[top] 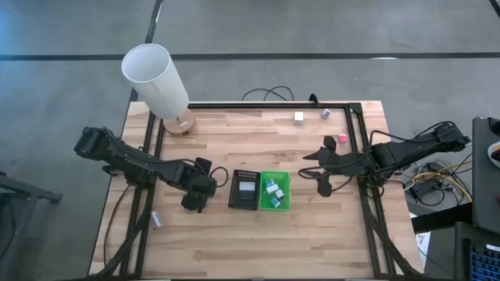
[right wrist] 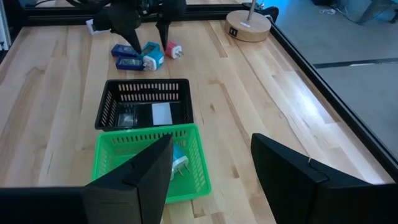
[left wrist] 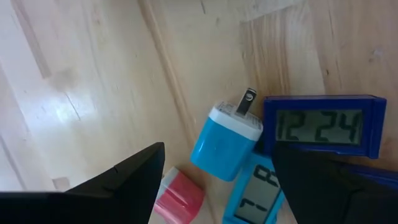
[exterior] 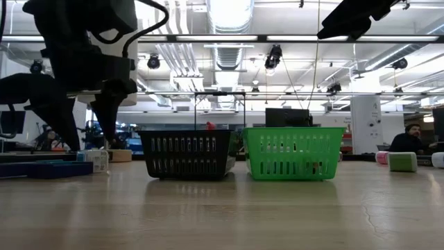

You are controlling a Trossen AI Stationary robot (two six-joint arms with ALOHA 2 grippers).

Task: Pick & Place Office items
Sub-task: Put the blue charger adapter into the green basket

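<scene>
— What do you see from above?

— My left gripper [top: 195, 197] hangs over the wooden table [top: 234, 242], just left of the black basket [top: 244, 190]. The green basket [top: 275, 191] touches that one's right side and holds small white and teal chargers [top: 273, 192]. My right gripper [top: 322, 178] waits right of the green basket. A white block [top: 298, 117], a purple one [top: 325, 114] and a pink one [top: 341, 139] lie near the far right edge; a white lamp [top: 156, 80] stands far left.

— And at table height?

— Both baskets stand side by side; my left arm comes down left of them.

— Your left wrist?

— My fingers [left wrist: 124, 180] stand wide apart, holding nothing. Between and beyond them lie a blue charger [left wrist: 225, 142], prongs out, a blue clock [left wrist: 320, 126] touching it, a second clock [left wrist: 252, 196] and a pink charger [left wrist: 180, 198].

— Your right wrist?

— My right fingers [right wrist: 134, 180] stand partly spread and empty, just right of the green basket. The blue pile lies beyond the black basket, under my left gripper.
</scene>
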